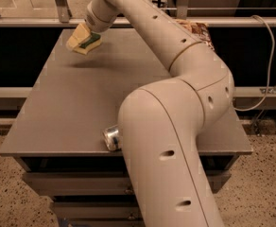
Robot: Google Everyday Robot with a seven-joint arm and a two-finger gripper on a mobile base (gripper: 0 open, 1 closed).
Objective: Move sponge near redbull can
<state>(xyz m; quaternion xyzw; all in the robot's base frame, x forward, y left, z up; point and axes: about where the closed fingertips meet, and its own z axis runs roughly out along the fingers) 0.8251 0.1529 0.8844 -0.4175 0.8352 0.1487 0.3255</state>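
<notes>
My gripper (82, 39) is at the far left of the grey table (72, 103), a little above its surface, with a shadow below it. It is open over the sponge (90, 43), whose dark green top and pale yellow body show between the pale fingers. The redbull can (112, 137) lies on its side at the table's front edge; only its shiny round end shows, the rest is hidden behind my arm. The sponge is far from the can, across most of the table's depth.
My large pale arm (176, 126) crosses the right half of the view and hides the table's right side. A patterned chip bag (197, 30) lies at the far right behind the arm. Drawers (76, 183) sit under the table. A cable (268, 56) hangs at right.
</notes>
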